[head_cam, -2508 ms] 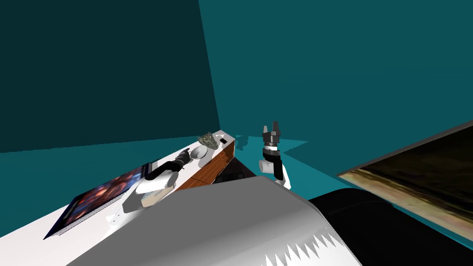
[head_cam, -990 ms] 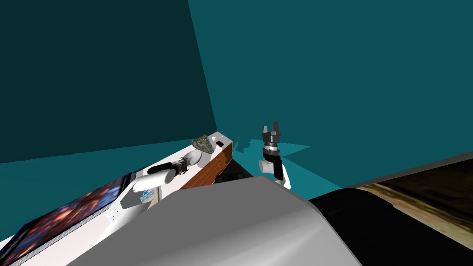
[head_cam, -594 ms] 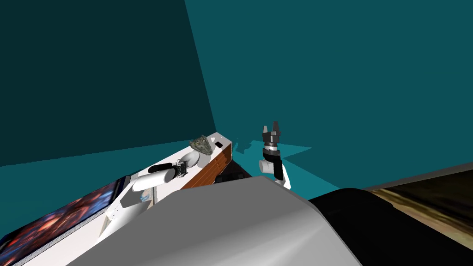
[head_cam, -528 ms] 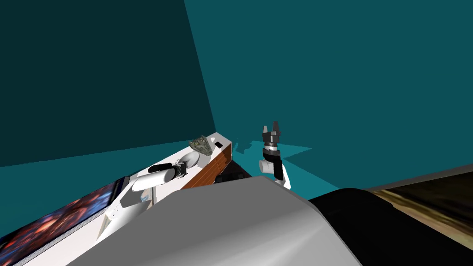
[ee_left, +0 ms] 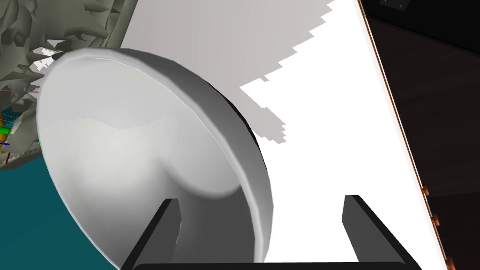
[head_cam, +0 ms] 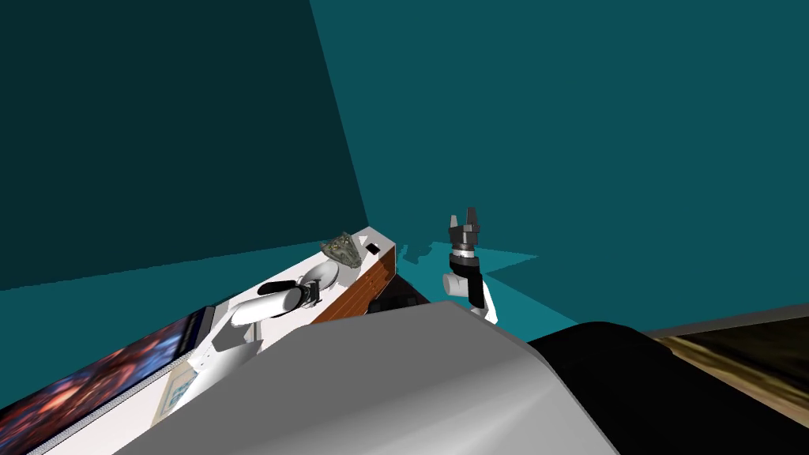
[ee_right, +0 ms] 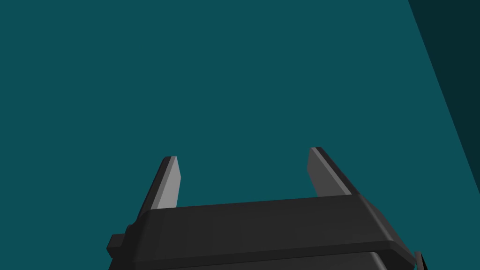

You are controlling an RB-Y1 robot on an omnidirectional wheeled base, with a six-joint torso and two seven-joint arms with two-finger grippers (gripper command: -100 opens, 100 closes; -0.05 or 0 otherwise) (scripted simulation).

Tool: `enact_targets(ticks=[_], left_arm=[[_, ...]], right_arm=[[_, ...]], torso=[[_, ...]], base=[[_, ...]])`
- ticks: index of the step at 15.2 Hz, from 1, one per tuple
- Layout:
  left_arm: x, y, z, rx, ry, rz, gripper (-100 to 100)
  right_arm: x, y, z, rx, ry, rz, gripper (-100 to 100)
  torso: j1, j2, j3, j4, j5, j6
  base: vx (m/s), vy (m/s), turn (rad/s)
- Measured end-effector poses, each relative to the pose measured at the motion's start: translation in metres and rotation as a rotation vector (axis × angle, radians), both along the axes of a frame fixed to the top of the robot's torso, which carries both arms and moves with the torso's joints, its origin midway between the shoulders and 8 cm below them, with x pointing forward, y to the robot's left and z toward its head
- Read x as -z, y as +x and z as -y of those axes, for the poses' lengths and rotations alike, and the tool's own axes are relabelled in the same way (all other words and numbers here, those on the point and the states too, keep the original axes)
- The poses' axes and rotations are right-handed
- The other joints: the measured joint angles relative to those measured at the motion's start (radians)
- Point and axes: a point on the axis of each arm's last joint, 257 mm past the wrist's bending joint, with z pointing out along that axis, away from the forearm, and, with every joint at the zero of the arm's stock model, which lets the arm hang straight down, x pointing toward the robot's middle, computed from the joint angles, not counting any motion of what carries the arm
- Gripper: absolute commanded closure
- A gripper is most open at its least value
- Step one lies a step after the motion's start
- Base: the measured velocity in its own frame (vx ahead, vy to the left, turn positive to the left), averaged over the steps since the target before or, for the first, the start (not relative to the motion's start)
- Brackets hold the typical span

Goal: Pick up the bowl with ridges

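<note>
Pale grey bowl (ee_left: 140,154) sits on the white cabinet top (ee_left: 328,140), its rim between the parted fingers of my left gripper (ee_left: 260,200). At the bowl's 2 o'clock in the head view, my right gripper (head_cam: 464,217) is held up, with its fingers apart.

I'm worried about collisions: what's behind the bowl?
A jagged grey-green object sits close behind the bowl on the white top; the bowl's rim hides whether they touch.

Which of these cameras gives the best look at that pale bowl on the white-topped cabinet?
The left wrist view: the bowl looms close, its rim between the open fingers of the left gripper. In the head view it is a small pale shape just beyond that gripper. The right wrist camera points elsewhere.
</note>
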Motion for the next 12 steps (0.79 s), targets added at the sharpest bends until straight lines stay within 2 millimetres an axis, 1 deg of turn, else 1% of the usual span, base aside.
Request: enact_targets(ticks=[3, 4, 9, 12], left_arm=[[0.0089, 0.0026, -0.0005, -0.002, 0.0, 0.002, -100], [0.0096, 0.0031, -0.0005, -0.002, 0.0, 0.004, 100], [0.0097, 0.0028, -0.0006, -0.001, 0.001, 0.003, 100], [0.0012, 0.0011, -0.0002, 0.001, 0.001, 0.003, 100]], right_arm=[[0.0, 0.0, 0.0, 0.0, 0.0, 0.0, 0], [0.0, 0.0, 0.0, 0.0, 0.0, 0.0, 0], [0.0, 0.0, 0.0, 0.0, 0.0, 0.0, 0], [0.0, 0.0, 0.0, 0.0, 0.0, 0.0, 0]], torso=[[0.0, 0.0, 0.0, 0.0, 0.0, 0.0], [0.0, 0.0, 0.0, 0.0, 0.0, 0.0], [0.0, 0.001, 0.001, 0.001, 0.0, 0.0], [-0.001, 0.001, 0.001, 0.001, -0.001, -0.001]], base=[[-0.004, 0.005, -0.014], [0.0, 0.0, 0.0], [0.001, -0.001, 0.004], [0.007, -0.008, 0.025]])
